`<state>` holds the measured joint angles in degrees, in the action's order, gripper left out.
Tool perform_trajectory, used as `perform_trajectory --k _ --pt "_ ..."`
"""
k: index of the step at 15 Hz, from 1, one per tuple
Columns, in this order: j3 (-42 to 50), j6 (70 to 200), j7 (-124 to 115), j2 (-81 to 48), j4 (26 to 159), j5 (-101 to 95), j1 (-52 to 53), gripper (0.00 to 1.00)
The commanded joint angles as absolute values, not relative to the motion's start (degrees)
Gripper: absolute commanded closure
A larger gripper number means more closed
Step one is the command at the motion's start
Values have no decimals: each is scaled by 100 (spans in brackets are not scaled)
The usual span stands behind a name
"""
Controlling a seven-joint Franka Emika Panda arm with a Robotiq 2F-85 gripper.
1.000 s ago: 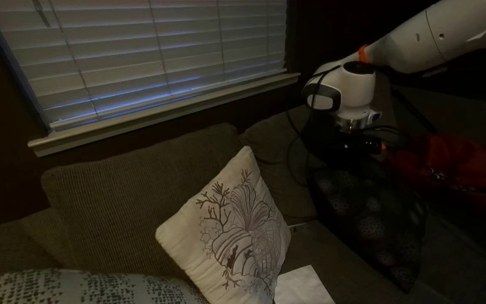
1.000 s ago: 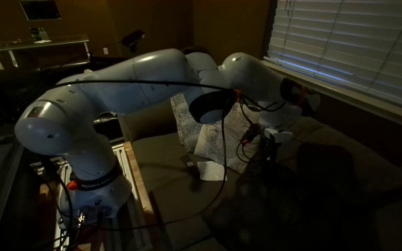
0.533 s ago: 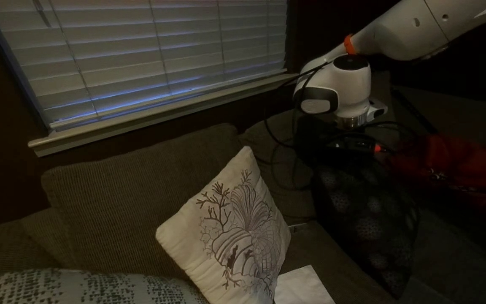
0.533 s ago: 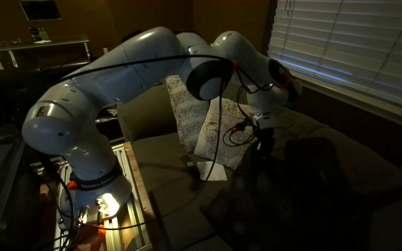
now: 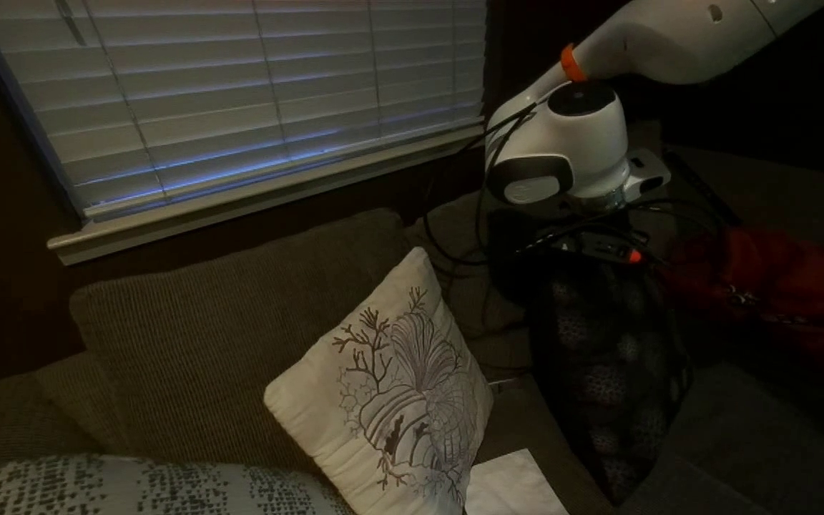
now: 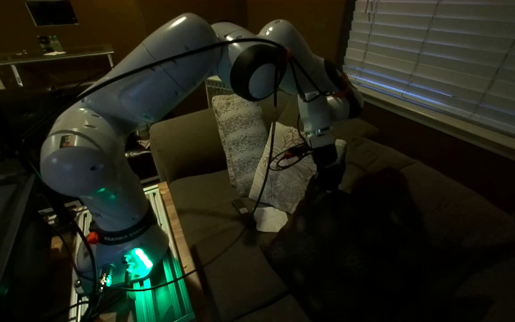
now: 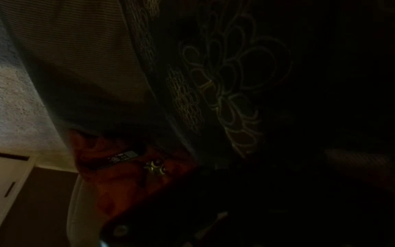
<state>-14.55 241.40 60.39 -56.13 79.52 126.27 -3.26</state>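
Pincer [image 6: 330, 184] gripping dark flower-patterned pillow [image 5: 601, 383], contact lost in shadow, red cloth [image 5: 787, 279] murky beyond.

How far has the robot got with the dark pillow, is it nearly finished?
Done, it looks like: grabbing. The gripper has the dark pillow by its top. In hand: holding it, with one corner pointing down; I can't tell if that corner touches the sofa. Left, probably: setting it down and letting go, since it's not released yet. The white pillow rests nearby, a gap between them.
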Motion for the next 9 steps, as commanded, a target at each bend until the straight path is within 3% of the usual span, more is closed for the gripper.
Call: perform_trajectory --k 1,2,3,4,5,6,7,8,9 --pt "-558 24178 5443 -5052 8609 12767 311 99" --pt "-263 24163 5337 -5037 8682 12795 505 99" --pt "-748 24577 5166 -5213 8479 12259 204 99" --pt "201 24204 5313 -5080 8715 12761 809 99" --pt "404 24167 5320 -5099 8726 12792 958 99" --pt "-296 24701 5101 -5232 8512 12104 513 99" --pt "866 24166 5341 -5171 8713 12758 1298 99" --pt "994 24162 5323 -5163 8703 12770 1403 99" --pt "117 24727 4959 -5223 8521 11967 844 99"
